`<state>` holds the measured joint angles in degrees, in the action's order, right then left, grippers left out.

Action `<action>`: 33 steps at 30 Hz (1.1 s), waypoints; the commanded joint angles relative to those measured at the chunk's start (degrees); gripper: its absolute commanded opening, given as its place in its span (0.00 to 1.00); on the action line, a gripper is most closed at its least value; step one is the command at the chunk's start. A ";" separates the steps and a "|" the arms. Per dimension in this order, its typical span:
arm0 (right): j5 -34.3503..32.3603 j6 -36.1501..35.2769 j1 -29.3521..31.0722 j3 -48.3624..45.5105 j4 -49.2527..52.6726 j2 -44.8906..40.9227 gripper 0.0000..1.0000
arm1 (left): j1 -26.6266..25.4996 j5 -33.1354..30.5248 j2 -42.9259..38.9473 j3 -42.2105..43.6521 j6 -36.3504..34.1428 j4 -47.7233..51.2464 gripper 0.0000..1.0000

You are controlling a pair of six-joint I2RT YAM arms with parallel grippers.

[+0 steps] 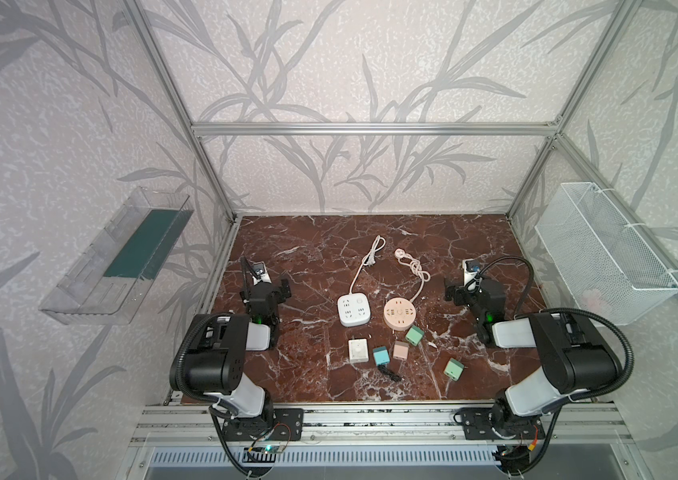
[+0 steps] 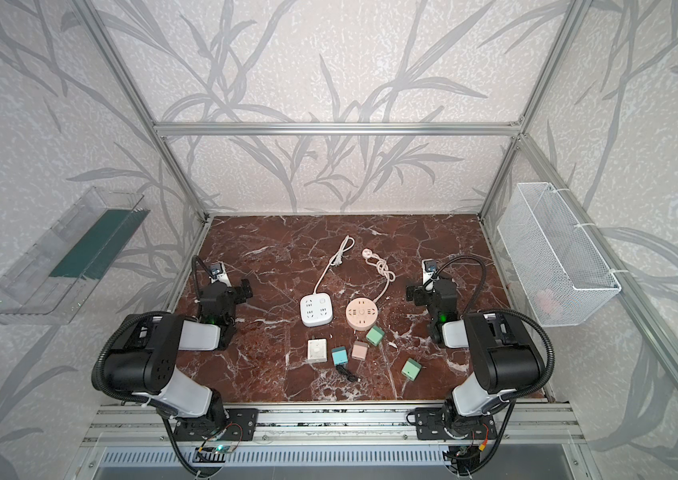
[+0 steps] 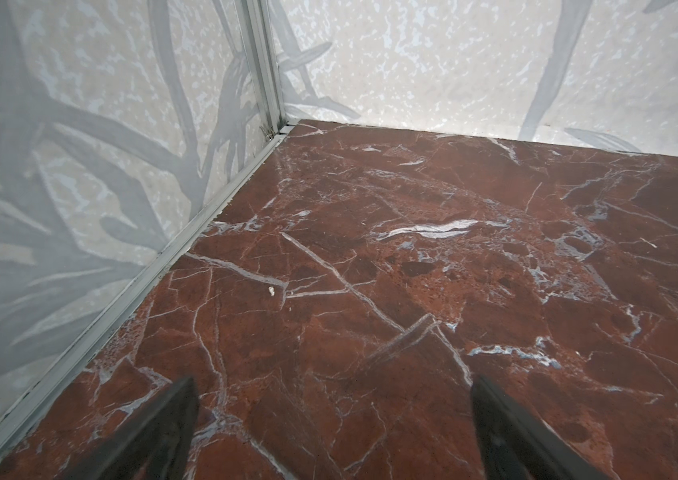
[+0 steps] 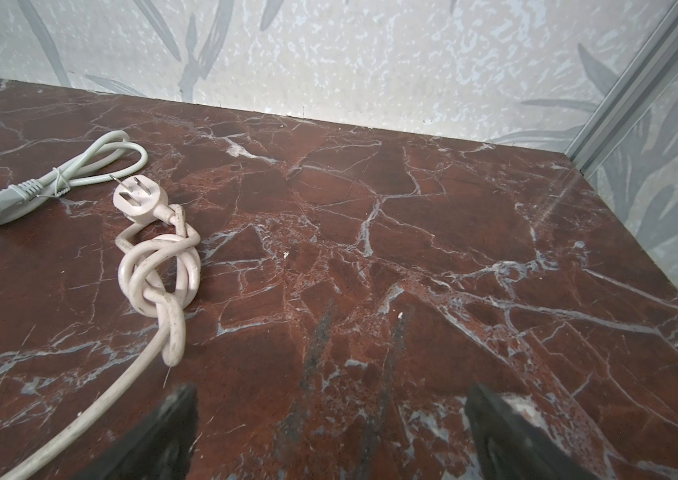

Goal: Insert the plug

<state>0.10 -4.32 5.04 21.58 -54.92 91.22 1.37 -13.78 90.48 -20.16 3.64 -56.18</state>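
Jaws wide and empty on left gripper (image 3: 333,399) and right gripper (image 4: 331,399), parked at left and right of the table (image 1: 296,249) in both top views. Centre frame: white strip (image 1: 354,309), pink strip (image 1: 399,313) just beside it. Just below: white adapter (image 1: 358,350), then four cube plugs (image 1: 401,350), none inserted. Opening step, seemingly: nothing grasped. Next: picking one plug, gripping its sides, lining prongs over a socket.

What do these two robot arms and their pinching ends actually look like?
Both the left arm and right arm are chunky black joint housings linked by pale grey shells, each with a ribbed black cable hose looping alongside and a small green light near the wrist. The left gripper and right gripper end in two dark, tapered fingers.
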 commanded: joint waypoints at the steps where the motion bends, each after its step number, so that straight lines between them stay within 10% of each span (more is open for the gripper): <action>1: -0.19 0.26 0.06 0.13 -0.60 -0.36 0.99 | 0.84 1.72 -0.81 0.28 0.83 -1.11 0.99; 7: 0.97 -1.35 0.70 9.04 22.49 -7.78 0.99 | -0.39 -0.91 -4.72 -2.85 0.54 9.52 0.99; 15: -21.94 15.61 6.95 30.82 63.94 -13.64 0.99 | -3.40 2.54 -14.20 -8.15 -3.68 24.33 0.99; 18: -27.93 23.50 10.37 33.49 75.21 -17.96 0.99 | -3.78 -3.32 -19.81 -11.65 8.54 34.21 0.99; 23: -30.94 38.84 16.78 33.67 91.99 -28.09 0.97 | -5.13 2.56 -19.23 -25.24 20.75 60.32 0.99; 33: -19.53 60.90 29.53 23.63 108.67 -42.00 0.73 | -24.28 13.47 -18.68 -28.34 25.60 70.57 0.99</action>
<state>-23.62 47.90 32.27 48.12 45.08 50.24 -19.14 -2.81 72.53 -47.68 26.30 6.39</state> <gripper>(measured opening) 0.746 0.992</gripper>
